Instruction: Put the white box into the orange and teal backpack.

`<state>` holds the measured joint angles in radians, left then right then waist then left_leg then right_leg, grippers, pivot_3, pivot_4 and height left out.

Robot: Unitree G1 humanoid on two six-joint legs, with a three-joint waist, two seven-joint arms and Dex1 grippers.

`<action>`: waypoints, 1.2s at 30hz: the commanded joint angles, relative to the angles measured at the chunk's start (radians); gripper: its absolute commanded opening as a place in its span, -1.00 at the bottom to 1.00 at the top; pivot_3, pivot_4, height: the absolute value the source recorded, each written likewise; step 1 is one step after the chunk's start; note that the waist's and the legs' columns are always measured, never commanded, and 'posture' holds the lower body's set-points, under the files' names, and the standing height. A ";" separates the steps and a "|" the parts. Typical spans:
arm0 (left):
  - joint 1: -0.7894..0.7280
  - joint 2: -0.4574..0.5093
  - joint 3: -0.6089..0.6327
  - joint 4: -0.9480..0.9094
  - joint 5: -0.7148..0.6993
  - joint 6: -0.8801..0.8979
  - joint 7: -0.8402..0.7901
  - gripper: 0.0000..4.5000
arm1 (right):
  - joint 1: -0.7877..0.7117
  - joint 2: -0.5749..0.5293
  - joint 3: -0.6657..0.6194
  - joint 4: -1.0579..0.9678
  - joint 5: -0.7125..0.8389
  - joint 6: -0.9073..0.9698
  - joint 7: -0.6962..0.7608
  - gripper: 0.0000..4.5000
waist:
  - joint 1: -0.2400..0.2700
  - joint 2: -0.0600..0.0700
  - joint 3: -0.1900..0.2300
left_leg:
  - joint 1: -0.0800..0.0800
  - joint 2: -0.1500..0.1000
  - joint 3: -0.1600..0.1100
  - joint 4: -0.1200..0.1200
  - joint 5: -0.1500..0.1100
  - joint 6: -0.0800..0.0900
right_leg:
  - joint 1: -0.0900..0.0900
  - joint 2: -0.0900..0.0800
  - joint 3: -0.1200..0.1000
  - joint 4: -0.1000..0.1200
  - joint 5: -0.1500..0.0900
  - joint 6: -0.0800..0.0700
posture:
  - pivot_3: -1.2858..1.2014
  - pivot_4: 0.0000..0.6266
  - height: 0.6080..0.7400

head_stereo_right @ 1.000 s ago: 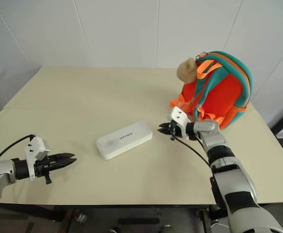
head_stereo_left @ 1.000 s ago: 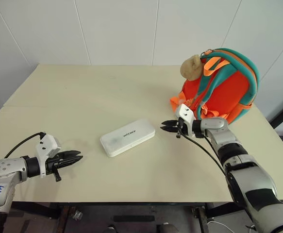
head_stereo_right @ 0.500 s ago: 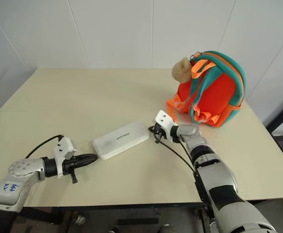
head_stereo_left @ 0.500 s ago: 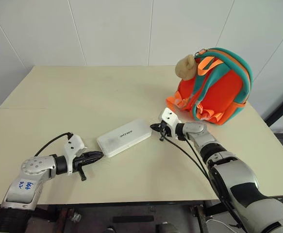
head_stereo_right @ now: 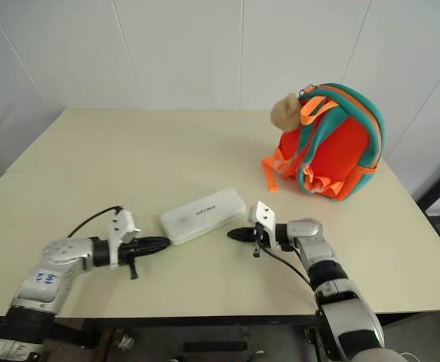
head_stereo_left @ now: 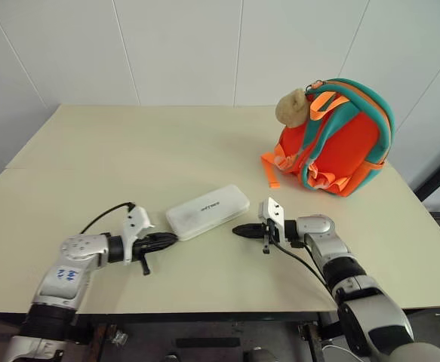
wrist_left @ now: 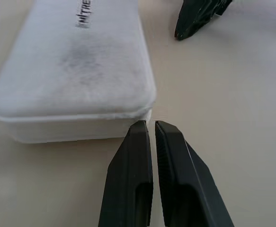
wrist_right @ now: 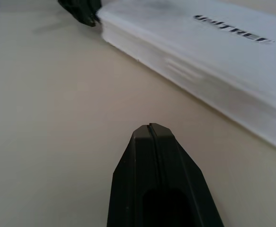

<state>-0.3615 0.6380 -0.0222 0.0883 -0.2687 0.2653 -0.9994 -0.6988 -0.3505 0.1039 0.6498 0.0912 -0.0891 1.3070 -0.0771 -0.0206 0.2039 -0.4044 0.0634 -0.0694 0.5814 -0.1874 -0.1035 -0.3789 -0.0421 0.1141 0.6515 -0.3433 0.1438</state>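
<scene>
white box (head_stereo_left: 207,211): matt, slightly fuzzy | orange and teal backpack (head_stereo_left: 340,143): smooth cloth | table (head_stereo_left: 129,151): matt, smooth

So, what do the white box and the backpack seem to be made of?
The white box: probably hard plastic with a matte, slightly grainy finish; its rounded edges hold their shape and a seam runs around its side. The orange and teal backpack: likely soft, smooth fabric, perhaps neoprene, since it bulges and its webbing straps hang limp. Its toy looks plush.
</scene>
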 commanded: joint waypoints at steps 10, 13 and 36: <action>0.084 0.070 0.075 -0.074 0.014 0.010 0.051 -0.86 | -0.009 -0.166 -0.059 -0.118 0.049 0.119 -0.085 -1.00 | -0.007 0.000 0.000 | 0.001 0.000 0.001 0.000 0.000 0.000 | 0.000 0.000 0.001 -0.002 0.000 0.000 | 0.03 -0.52 1.00; 0.112 0.071 0.121 -0.096 -0.005 0.042 0.092 -0.86 | -0.128 -0.150 -0.076 0.071 0.025 0.036 -0.175 -1.00 | -0.006 -0.001 0.000 | 0.001 0.000 0.001 -0.001 0.000 0.001 | 0.000 0.000 0.001 -0.004 0.000 0.000 | 0.03 -0.52 1.00; -0.004 -0.043 0.067 -0.078 0.021 0.111 0.235 -0.86 | -0.441 0.108 -0.070 0.630 -0.148 -0.183 -0.456 -1.00 | -0.008 0.000 0.000 | -0.001 0.000 0.001 -0.004 -0.003 -0.001 | -0.001 0.000 0.001 -0.007 -0.001 -0.001 | 0.03 -0.52 1.00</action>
<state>-0.3425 0.6001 0.0488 0.0255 -0.2450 0.3832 -0.7644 -1.1347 -0.2687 0.0379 1.3049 -0.0781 -0.2539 0.7877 -0.0853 -0.0208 0.2044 -0.4053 0.0635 -0.0689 0.5771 -0.1904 -0.1040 -0.3796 -0.0424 0.1149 0.6449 -0.3447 0.1428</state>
